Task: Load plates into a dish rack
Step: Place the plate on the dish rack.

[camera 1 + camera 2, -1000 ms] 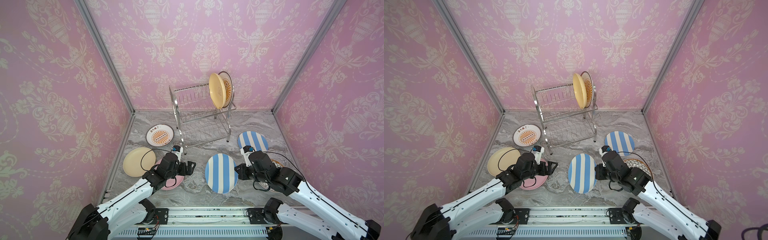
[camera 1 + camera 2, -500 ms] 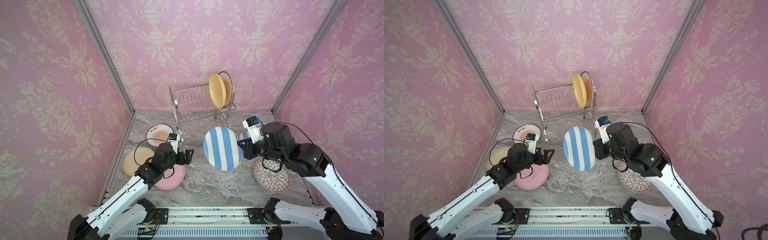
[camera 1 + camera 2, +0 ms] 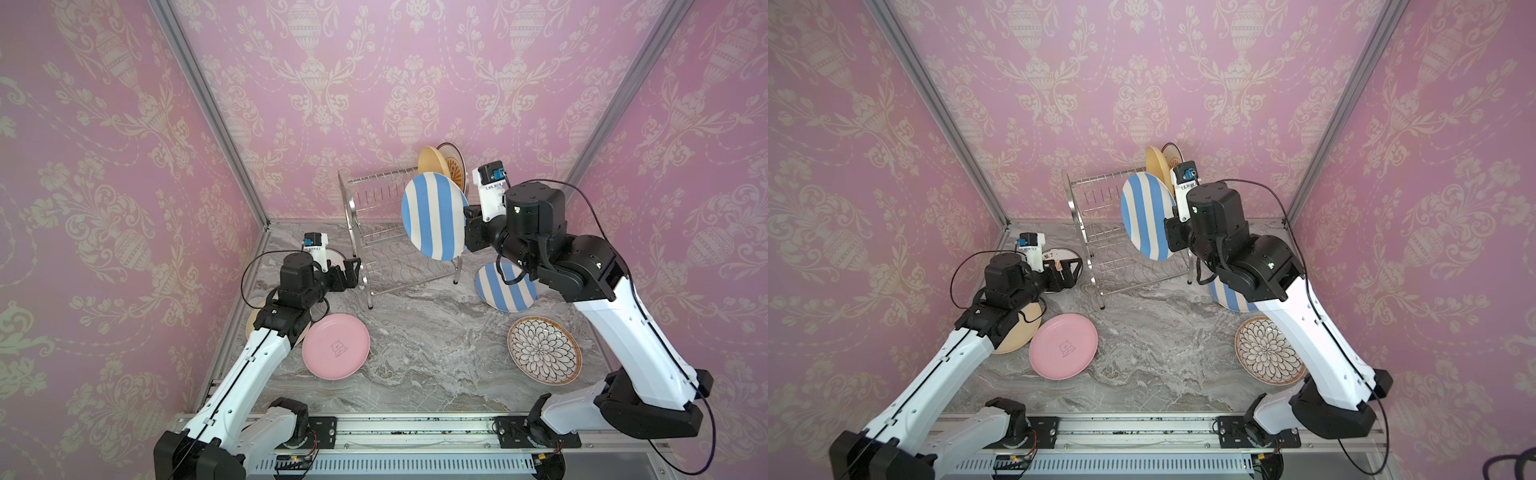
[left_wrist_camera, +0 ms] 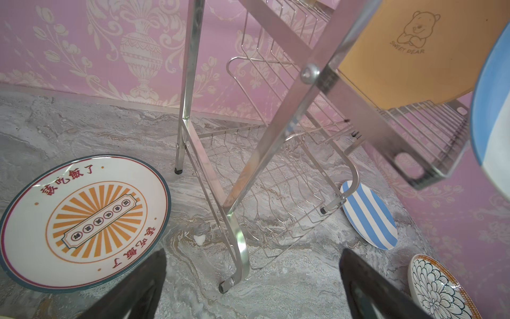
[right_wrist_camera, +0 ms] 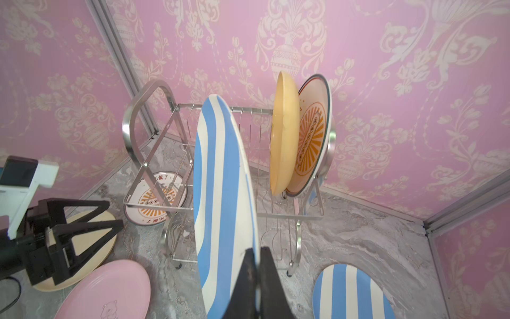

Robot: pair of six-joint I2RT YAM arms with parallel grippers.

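My right gripper (image 5: 258, 250) is shut on the rim of a blue-white striped plate (image 3: 434, 218), which it holds on edge in front of the upper shelf of the chrome dish rack (image 3: 353, 232). A yellow plate (image 5: 284, 132) and a sunburst plate (image 5: 311, 138) stand upright at the shelf's right end. My left gripper (image 4: 252, 254) is open and empty, raised well above the table near the rack's front left leg (image 4: 229, 284), which sits ahead between its fingers.
Flat on the marble table lie a pink plate (image 3: 336, 351), a cream plate (image 3: 1017, 338) partly under my left arm, a sunburst plate (image 4: 82, 221), a second striped plate (image 3: 505, 291) and a black-petal plate (image 3: 543, 351). Pink walls enclose three sides.
My right arm has lifted the striped plate off the table and carried it back up to the rack. My left gripper has moved from the pink plate toward the rack's leg.
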